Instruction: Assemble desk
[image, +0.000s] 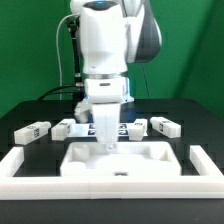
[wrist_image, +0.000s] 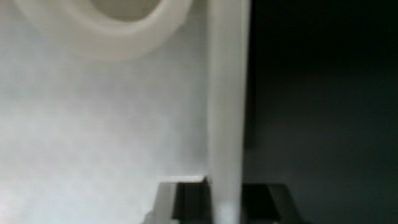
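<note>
While the gripper (image: 105, 122) is hung over the panel (image: 150, 158), the panel's rim (wrist_image: 228, 100) is clamped in it. Loose posts (image: 32, 131) are scattered behind.

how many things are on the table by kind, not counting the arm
panel: 1
legs: 4
rail: 1
marker board: 1, mostly hidden
total: 7
</note>
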